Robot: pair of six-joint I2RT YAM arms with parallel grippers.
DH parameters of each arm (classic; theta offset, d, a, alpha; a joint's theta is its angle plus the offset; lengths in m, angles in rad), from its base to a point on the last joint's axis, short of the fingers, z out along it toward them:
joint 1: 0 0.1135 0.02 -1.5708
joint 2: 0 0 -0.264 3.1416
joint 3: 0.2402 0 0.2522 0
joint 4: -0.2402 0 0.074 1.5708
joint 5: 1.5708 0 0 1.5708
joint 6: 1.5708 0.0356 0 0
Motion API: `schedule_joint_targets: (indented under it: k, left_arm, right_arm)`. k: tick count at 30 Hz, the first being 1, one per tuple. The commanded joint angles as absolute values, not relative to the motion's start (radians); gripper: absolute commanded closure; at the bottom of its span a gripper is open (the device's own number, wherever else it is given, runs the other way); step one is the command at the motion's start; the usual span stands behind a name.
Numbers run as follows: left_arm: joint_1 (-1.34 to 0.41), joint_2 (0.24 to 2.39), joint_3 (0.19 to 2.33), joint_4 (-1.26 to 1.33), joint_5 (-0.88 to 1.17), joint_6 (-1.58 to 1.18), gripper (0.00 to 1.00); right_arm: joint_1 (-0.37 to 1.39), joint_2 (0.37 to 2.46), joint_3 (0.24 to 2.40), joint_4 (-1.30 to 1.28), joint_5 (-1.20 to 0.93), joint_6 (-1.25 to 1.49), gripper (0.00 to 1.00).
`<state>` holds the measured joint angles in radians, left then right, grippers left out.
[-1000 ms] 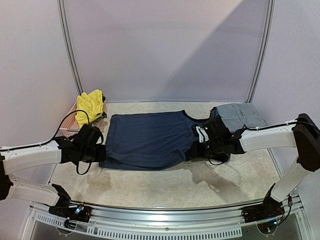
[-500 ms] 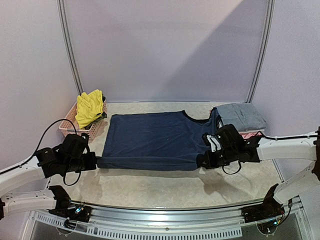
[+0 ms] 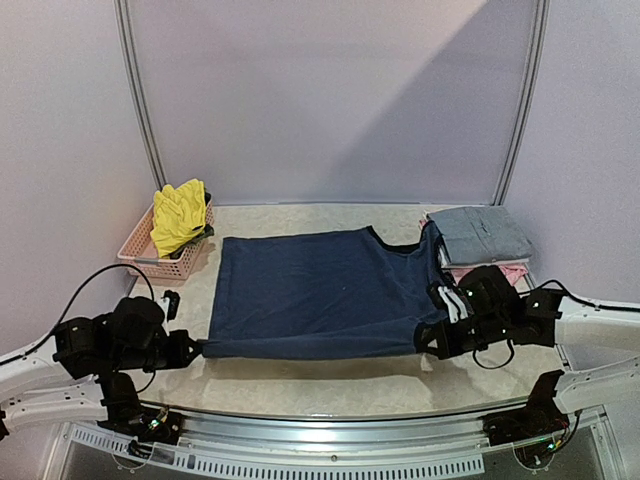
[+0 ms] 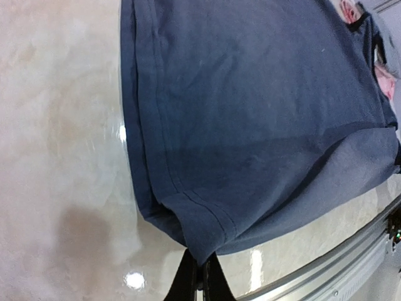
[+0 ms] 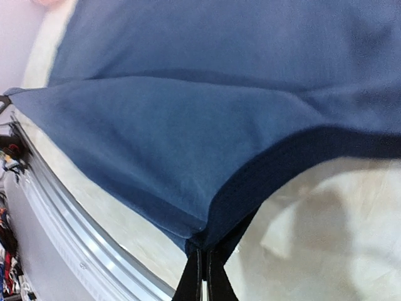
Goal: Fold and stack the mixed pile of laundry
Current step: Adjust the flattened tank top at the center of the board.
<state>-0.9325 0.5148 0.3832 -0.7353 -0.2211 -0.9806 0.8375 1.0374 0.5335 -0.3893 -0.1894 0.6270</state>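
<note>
The navy blue top (image 3: 320, 290) lies spread across the middle of the table, its near edge pulled taut. My left gripper (image 3: 196, 348) is shut on its near left hem corner (image 4: 203, 248). My right gripper (image 3: 428, 340) is shut on its near right corner (image 5: 203, 235). Folded grey trousers (image 3: 480, 232) lie at the back right on a pink piece (image 3: 485, 270). A bright yellow garment (image 3: 178, 215) hangs out of the basket at the back left.
A pink lattice basket (image 3: 150, 255) stands at the back left. A metal rail (image 3: 320, 425) runs along the table's near edge, just before both grippers. Curved poles and white walls close off the back.
Both grippers have drawn back toward the near edge and apart, dragging the navy top with them and stretching its near edge straight.
</note>
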Motion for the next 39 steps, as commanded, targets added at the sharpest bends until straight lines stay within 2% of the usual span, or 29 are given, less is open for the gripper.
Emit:
schedule_joint_targets:
  k: [1, 13, 14, 20, 22, 24, 26, 32, 39]
  left_arm:
    - [-1.019, 0.536, 0.298, -0.764, -0.179, -1.128, 1.0]
    - [-1.172, 0.667, 0.316, -0.697, -0.119, -1.197, 0.99]
    - [-1.177, 0.684, 0.315, -0.682, -0.102, -1.197, 0.97]
    - [-1.228, 0.71, 0.444, -0.784, -0.125, -1.147, 0.66]
    - [-1.229, 0.716, 0.503, -0.848, -0.206, -1.11, 0.58]
    - [-1.219, 0.746, 0.559, -0.883, -0.329, -1.054, 0.45]
    - [-1.195, 0.792, 0.599, -0.874, -0.416, -1.0, 0.39]
    - [-0.976, 0.963, 0.675, -0.67, -0.419, -0.771, 0.4]
    - [-0.648, 1.27, 0.806, -0.439, -0.279, -0.533, 0.45]
  right_arm:
    - [0.877, 1.061, 0.407, -0.321, -0.22, 0.736, 1.0]
    - [0.89, 1.021, 0.349, -0.38, -0.135, 0.791, 1.0]
    - [0.889, 1.013, 0.344, -0.376, -0.145, 0.792, 1.0]
    - [0.891, 0.99, 0.332, -0.403, -0.187, 0.776, 0.97]
    - [0.891, 0.974, 0.333, -0.424, -0.168, 0.774, 0.87]
    - [0.89, 0.957, 0.33, -0.419, -0.163, 0.776, 0.76]
    - [0.89, 0.956, 0.331, -0.418, -0.155, 0.778, 0.69]
    - [0.891, 0.928, 0.329, -0.436, -0.132, 0.795, 0.55]
    - [0.891, 0.863, 0.309, -0.437, -0.119, 0.806, 0.54]
